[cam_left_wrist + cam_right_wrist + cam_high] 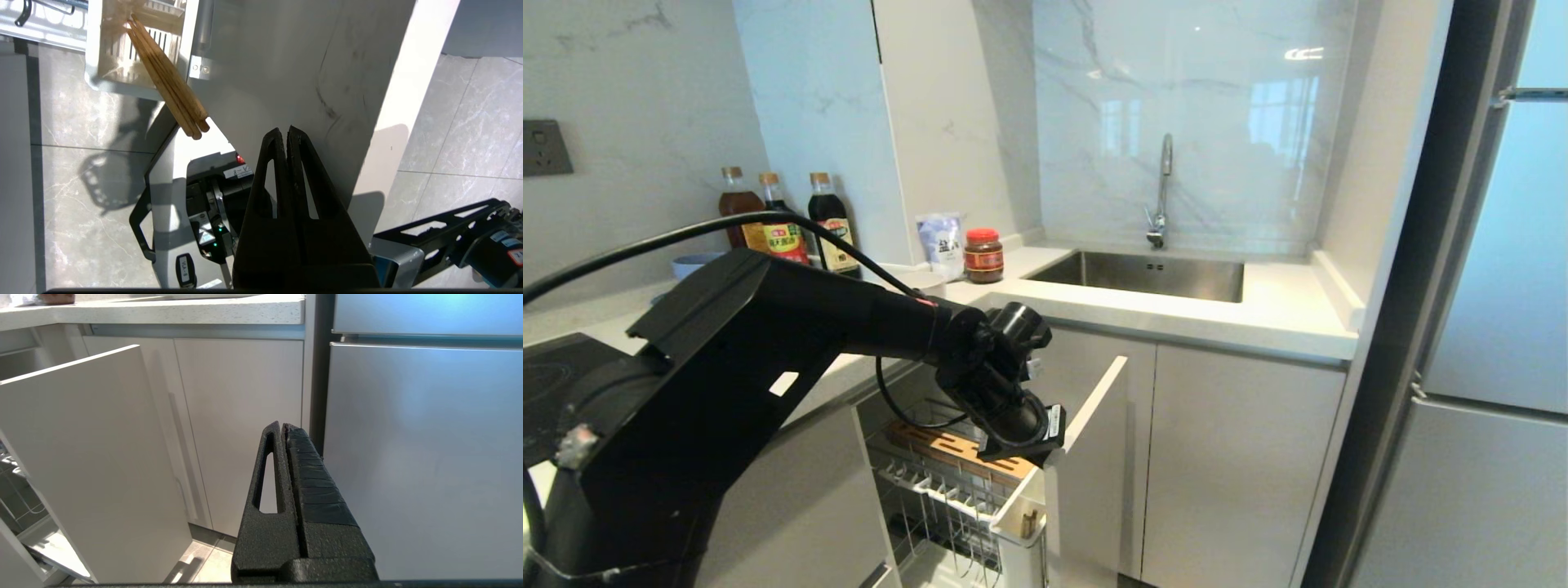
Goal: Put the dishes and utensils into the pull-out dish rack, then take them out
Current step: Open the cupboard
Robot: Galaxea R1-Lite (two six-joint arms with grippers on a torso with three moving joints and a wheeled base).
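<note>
The pull-out dish rack [947,490] stands drawn out below the counter, with its brown wooden strip [952,447] and white panel front [1086,457]. Several wooden chopsticks [167,77] lean in the white utensil cup [110,61] at the rack's front corner. My left gripper [284,130] hangs just inside the panel front [294,73], beside the cup; it is shut and holds nothing. In the head view only the left wrist [1009,400] shows over the rack. My right gripper [282,425] is shut and empty, parked low by the cabinets. The dishes and the fork are out of view.
Sauce bottles [784,220], a salt bag [941,241] and a red-lidded jar [983,255] stand on the counter left of the sink [1143,273]. A tall fridge [1494,327] stands at the right. My own base [204,212] sits beside the rack.
</note>
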